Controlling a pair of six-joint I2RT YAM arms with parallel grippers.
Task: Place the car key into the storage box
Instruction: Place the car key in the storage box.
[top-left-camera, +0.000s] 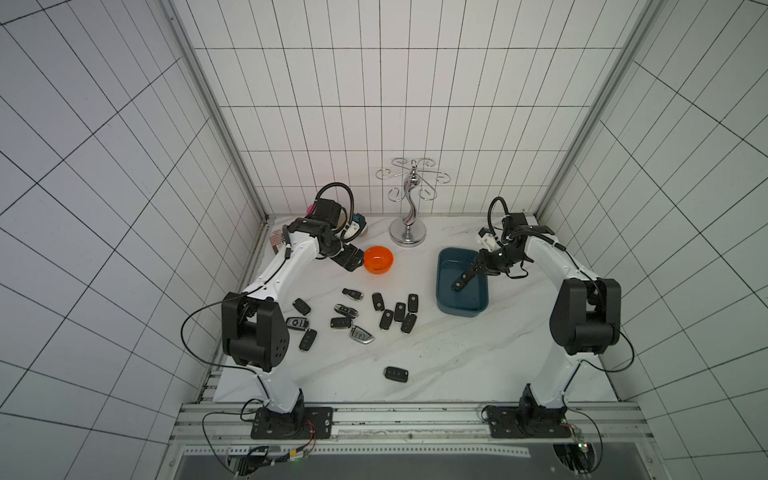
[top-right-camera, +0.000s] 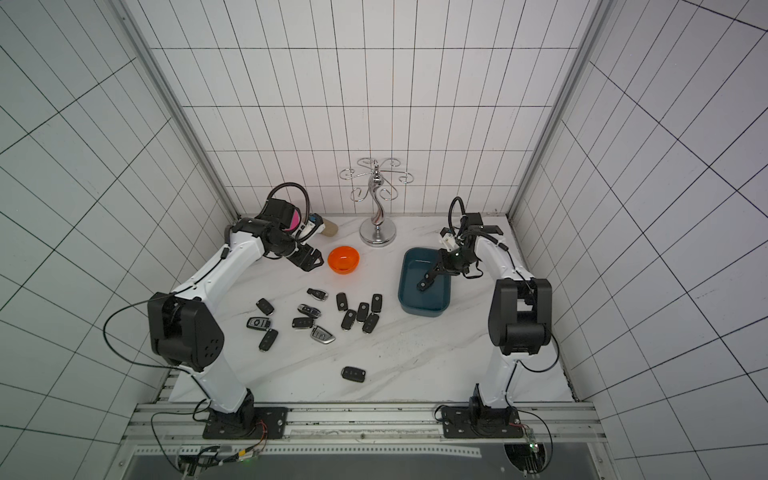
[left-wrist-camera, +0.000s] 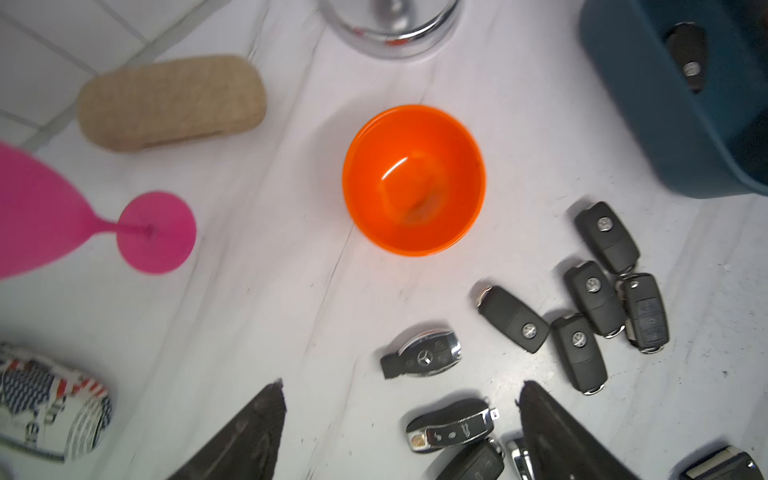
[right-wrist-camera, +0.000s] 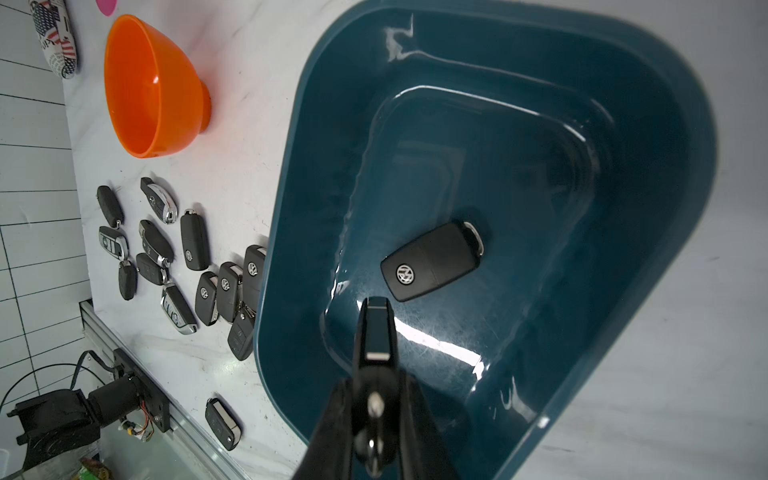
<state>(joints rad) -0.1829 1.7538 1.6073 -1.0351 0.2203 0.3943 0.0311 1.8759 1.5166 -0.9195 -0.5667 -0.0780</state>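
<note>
Right wrist view: right fingers (right-wrist-camera: 338, 411) are clamped on the car key (right-wrist-camera: 376, 332), pinching it edge-on by its ring end, with its body sticking out past the tips. The key points down into the storage box (right-wrist-camera: 299, 104). Its free end is inside the walls, just beside a second key (right-wrist-camera: 432, 259) that lies flat on the box floor, logo up. I can't tell if the held key touches the floor.

Both top views agree: right fingers (top-left-camera: 478, 270) reach in over the right rim of the storage box (top-left-camera: 461, 312), and the car key (top-left-camera: 459, 284) hangs over the middle of the box.

Left fingers (left-wrist-camera: 266, 415) are spread wide and grip nothing. I see only tabletop (left-wrist-camera: 291, 311) and loose keys between the two tips. In a top view the left fingers (top-right-camera: 309, 258) sit just beside the orange bowl (top-right-camera: 343, 259), not touching it.

The loose keys (top-left-camera: 357, 311) are bunched on the tabletop between the arms, clear of the box. One single key (top-left-camera: 395, 374) lies nearer the front edge, well apart from the bunch.
</note>
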